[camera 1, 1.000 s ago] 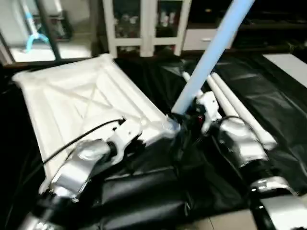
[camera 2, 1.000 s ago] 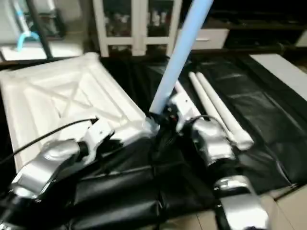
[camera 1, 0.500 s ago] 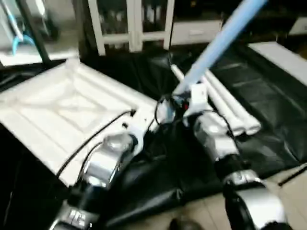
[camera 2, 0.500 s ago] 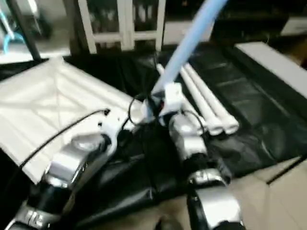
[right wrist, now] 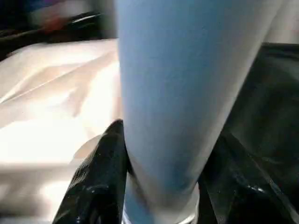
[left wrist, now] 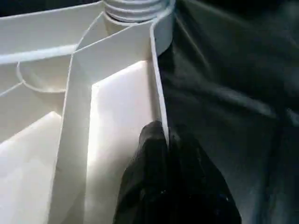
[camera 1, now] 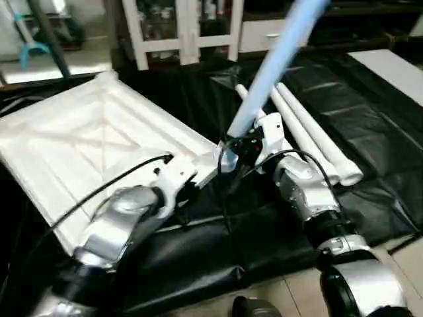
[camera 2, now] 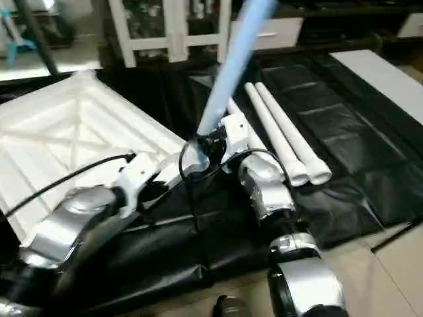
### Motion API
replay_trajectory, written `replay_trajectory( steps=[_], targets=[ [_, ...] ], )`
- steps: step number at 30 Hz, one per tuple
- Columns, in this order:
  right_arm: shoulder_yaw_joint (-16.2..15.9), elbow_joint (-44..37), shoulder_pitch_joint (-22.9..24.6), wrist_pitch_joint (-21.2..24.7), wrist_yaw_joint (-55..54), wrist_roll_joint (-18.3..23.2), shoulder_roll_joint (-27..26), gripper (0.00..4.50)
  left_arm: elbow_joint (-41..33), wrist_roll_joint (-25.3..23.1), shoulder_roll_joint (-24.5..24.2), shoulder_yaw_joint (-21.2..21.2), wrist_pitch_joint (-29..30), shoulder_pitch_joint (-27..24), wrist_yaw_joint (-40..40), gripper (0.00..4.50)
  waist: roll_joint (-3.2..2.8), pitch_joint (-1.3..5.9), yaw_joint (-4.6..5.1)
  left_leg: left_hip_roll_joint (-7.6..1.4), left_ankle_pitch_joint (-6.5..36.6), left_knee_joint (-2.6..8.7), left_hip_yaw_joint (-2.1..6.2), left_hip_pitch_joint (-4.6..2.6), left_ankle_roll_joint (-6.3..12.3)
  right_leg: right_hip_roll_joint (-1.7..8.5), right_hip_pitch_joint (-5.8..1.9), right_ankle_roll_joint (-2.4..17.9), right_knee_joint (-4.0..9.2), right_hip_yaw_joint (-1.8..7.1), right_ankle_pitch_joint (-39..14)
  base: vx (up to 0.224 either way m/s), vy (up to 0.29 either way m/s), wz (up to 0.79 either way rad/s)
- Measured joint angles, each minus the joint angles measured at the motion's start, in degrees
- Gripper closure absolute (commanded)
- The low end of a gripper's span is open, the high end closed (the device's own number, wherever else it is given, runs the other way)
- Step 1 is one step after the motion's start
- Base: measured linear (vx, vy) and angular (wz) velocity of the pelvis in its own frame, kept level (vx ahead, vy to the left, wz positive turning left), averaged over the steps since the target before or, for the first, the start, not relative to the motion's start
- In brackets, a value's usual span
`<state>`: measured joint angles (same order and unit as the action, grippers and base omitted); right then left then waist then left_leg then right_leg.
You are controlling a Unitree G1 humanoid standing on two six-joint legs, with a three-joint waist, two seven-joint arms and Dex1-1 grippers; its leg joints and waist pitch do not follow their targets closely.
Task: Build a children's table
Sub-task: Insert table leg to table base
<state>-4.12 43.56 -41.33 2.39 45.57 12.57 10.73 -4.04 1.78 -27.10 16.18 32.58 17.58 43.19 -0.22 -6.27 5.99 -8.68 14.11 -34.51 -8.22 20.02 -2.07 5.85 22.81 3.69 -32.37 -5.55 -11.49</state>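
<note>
Tabletop lying underside up on black sheet, left side running out of frame. Right gripper clamping raised leg at corner socket; leg's top cut off, socket joint hiding behind fingers. Left gripper pinching tabletop rim, jaws nearly closed. Three spare legs lying beside right arm.

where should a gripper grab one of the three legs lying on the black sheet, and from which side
Grip the nearest leg around its round shaft, about mid-length, coming down from above with the fingers straddling it across its width. All three spare legs lie flat and side by side on the black sheet, touching or nearly so, so a sideways approach looks blocked by another leg. The tube tapers, so mid-shaft probably balances better than the wide end.
</note>
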Motion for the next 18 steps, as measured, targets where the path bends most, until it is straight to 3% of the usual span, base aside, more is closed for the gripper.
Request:
replay_trajectory(
  steps=[3,6,7,10,12,18],
  targets=[
    [-1.4,-2.2,0.1,3.6,12.3,1.6,5.6,2.65,-1.5,2.0,-2.8,0.0,-1.6,-1.1,5.2,4.5,0.27,0.18,-1.69,-0.53,-0.8,-0.04,-0.65,-0.11,-0.34,-0.13,0.11,0.5,-0.67,0.35,0.6,0.077,-0.022,0.1],
    [-2.6,-3.1,0.2,4.4,21.3,1.6,9.8,2.65,-1.8,2.9,-3.8,1.0,-3.4,-1.4,8.3,4.5,0.89,0.6,-3.02,-1.23,-0.9,-0.03,-2.43,-0.5,-0.32,-0.53,0.19,0.2,-1.14,1.97,1.8,0.101,-0.026,0.25],
    [-3.0,-3.2,0.2,4.7,25.3,2.1,11.6,2.65,-2.0,3.1,-4.4,1.5,-4.4,-1.5,9.7,4.5,0.99,0.72,-3.73,-1.53,-0.9,0.05,-3.08,-0.58,-0.23,-0.51,0.19,0.0,-1.32,2.09,1.5,0.108,-0.024,0.25],
    [-3.4,-4.1,1.1,4.2,32.2,2.7,14.7,2.65,-2.1,3.1,-5.1,2.4,-6.8,-1.4,11.8,4.5,1.26,0.89,-5.2,-1.48,-0.8,0.06,-3.25,-0.46,0.46,-0.53,0.39,0.5,-1.87,2.54,0.8,0.104,0.001,0.08],
    [-3.9,-4.1,1.3,3.1,33.8,2.7,15.5,2.65,-2.0,3.1,-5.1,2.6,-7.2,-1.3,12.2,4.5,1.52,1.06,-5.3,-1.31,-0.6,0.05,-3.26,-0.36,0.66,-0.56,0.57,1.0,-2.23,3.04,0.4,0.044,0.005,0.03],
    [-4.0,-4.1,4.2,-2.8,34.5,2.7,16.0,2.65,-1.0,2.5,-4.6,3.0,-9.0,-1.2,12.2,4.5,2.64,1.78,-5.7,-1.24,-0.6,-0.38,-3.19,0.05,0.78,-0.53,0.79,1.2,-2.44,3.23,0.3,0.0,0.0,0.0]
  ],
)
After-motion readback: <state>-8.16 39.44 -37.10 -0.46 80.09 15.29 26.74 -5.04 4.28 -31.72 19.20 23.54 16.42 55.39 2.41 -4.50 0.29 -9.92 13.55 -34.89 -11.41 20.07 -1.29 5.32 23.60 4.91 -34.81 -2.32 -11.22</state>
